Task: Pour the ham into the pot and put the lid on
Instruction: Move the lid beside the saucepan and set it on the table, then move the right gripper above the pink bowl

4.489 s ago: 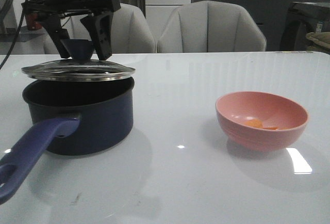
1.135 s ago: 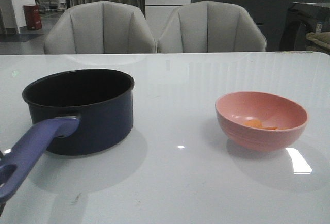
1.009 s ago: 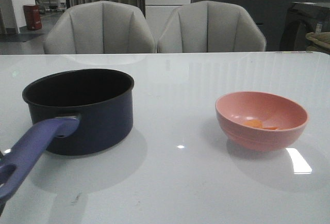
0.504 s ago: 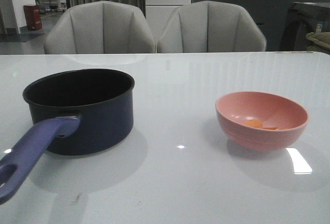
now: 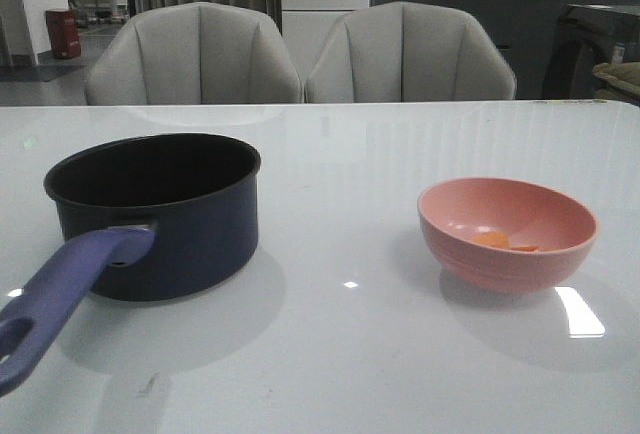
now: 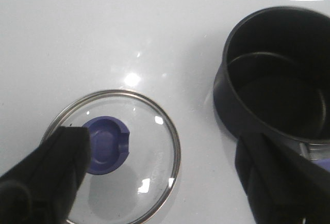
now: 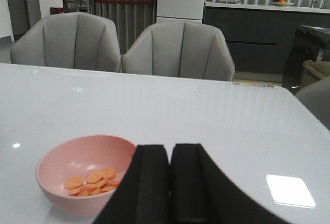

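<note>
Item: ham (image 7: 93, 180) in pink bowl (image 7: 56, 175) on desk (image 7: 232, 126), just ahead-left of our right claw (image 7: 170, 182), fingers pressed together, empty; left claw (image 6: 165, 182) gapes above lid (image 6: 149, 146), beside pot (image 5: 160, 209).

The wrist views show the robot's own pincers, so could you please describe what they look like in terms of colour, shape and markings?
Both are plain matte black, with no markings, cables or labels in view. The left pincer shows two broad, blocky fingers with rounded edges, blurred by closeness. The right pincer shows two flat, slab-like fingers that widen towards their base, with smooth surfaces. Neither arm appears in the front view.
</note>
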